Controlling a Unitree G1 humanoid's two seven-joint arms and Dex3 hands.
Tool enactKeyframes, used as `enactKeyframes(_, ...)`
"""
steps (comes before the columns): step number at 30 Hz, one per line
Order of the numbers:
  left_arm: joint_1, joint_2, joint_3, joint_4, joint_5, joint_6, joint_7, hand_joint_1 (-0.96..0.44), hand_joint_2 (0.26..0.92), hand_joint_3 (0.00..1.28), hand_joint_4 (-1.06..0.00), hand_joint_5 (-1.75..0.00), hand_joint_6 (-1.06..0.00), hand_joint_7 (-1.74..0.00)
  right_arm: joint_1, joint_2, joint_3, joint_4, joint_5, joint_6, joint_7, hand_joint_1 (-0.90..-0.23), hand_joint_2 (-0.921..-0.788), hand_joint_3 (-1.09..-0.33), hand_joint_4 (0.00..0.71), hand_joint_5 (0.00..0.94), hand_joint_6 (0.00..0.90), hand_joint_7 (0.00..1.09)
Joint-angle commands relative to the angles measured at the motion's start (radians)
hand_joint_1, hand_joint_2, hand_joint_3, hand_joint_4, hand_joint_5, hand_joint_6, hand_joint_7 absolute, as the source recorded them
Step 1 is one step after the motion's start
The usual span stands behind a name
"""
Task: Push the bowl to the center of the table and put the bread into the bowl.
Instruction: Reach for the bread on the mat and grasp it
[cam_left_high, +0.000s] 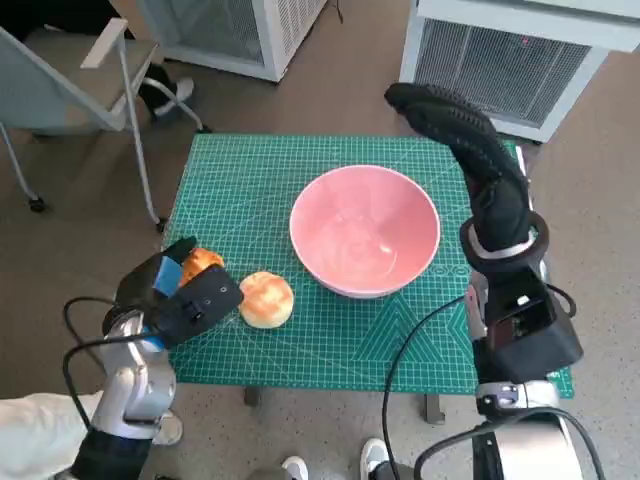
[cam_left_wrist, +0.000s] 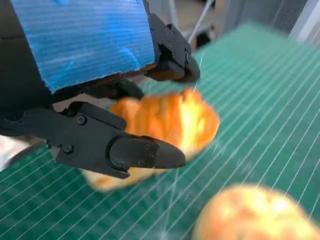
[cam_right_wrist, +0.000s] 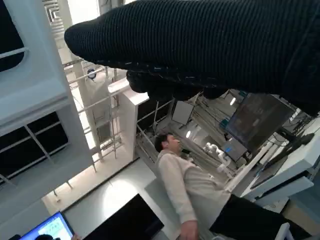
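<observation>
The pink bowl (cam_left_high: 365, 232) stands empty, a little right of the middle of the green mat (cam_left_high: 250, 170). An orange, croissant-like bread (cam_left_high: 201, 262) lies near the mat's left edge, and a round pale bun (cam_left_high: 266, 298) lies beside it toward the bowl. My left hand (cam_left_high: 180, 295) is low at the front left, at the orange bread. In the left wrist view that bread (cam_left_wrist: 170, 122) lies on the mat between the spread black fingers (cam_left_wrist: 145, 152), and the bun (cam_left_wrist: 250, 215) is blurred. My right hand (cam_left_high: 460, 130) is raised above the table's far right edge, holding nothing.
A grey chair (cam_left_high: 70, 90) stands back left, with white grilled units (cam_left_high: 520, 60) behind the table. Cables (cam_left_high: 400, 370) hang at the front edge, and shoes (cam_left_high: 375, 458) show below. A person (cam_right_wrist: 185, 185) appears in the right wrist view.
</observation>
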Motion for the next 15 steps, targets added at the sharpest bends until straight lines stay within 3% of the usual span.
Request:
enactKeyframes(1,0.028,-0.006,0.050,-0.026,-0.059,-0.119,0.091,-0.02,0.902,0.08,-0.72,-1.16,-0.66,-0.99,0.029,-0.008,0.004,0.004,-0.007,-0.005,-0.004,-0.560,-0.921,-0.802,0.258,0.000,0.045,0.57)
enactKeyframes(6,0.033,0.000,0.076,-0.097,-0.069,-0.170,0.136,0.00,0.897,0.06,-0.75,-1.22,-0.71,-0.94,0.032,-0.015,0.002,0.008,-0.002,-0.009,0.000,-0.557,-0.921,-0.802,0.241,0.000,0.036,0.57)
enactKeyframes(15,-0.011,0.005,0.105,-0.255,-0.050,-0.230,0.190,0.00,0.908,0.03,-0.77,-1.09,-0.68,-1.10,0.038,-0.031,-0.003,0.004,0.007,-0.007,0.003,-0.563,-0.921,-0.802,0.228,0.000,0.025,0.56)
